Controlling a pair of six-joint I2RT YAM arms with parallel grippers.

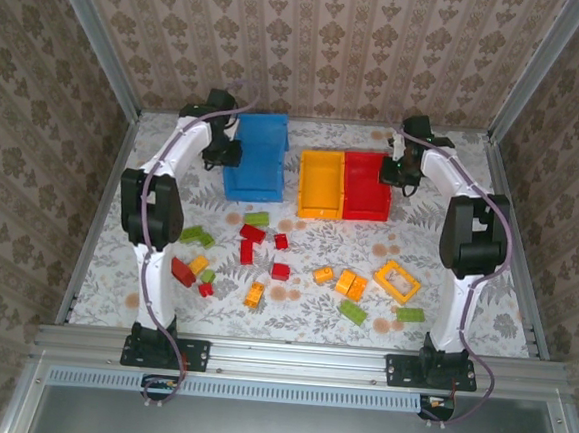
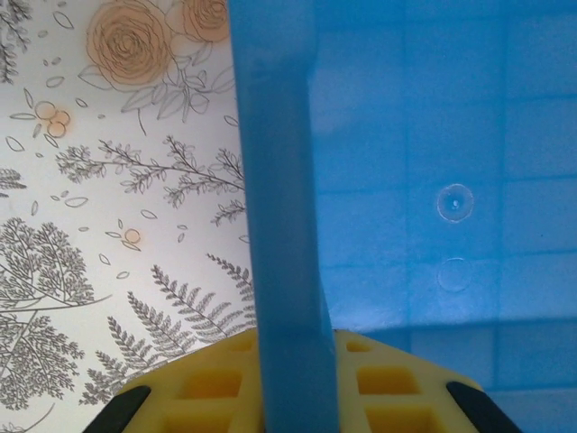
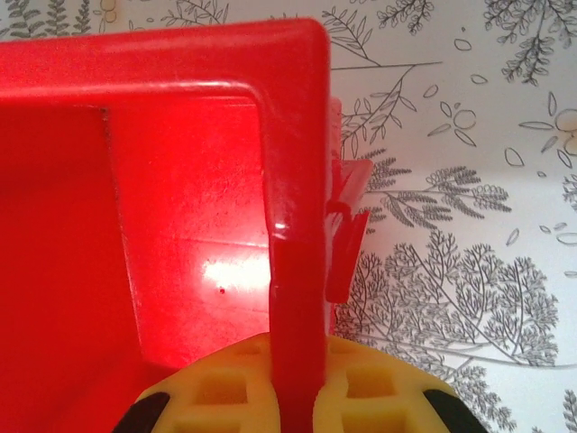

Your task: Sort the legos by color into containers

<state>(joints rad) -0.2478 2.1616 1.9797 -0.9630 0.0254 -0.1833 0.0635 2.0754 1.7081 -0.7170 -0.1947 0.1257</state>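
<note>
My left gripper (image 2: pixel 288 390) clamps the blue bin (image 2: pixel 281 225) wall, my right gripper (image 3: pixel 296 390) the red bin (image 3: pixel 294 180) wall; I'd slide both level, no tipping

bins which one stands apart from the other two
The blue bin. It stands alone on the left with a gap to its right, while the yellow bin and red bin sit side by side, walls touching.

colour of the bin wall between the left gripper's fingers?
Blue. It's the blue bin, clearest in the left wrist view.
</note>
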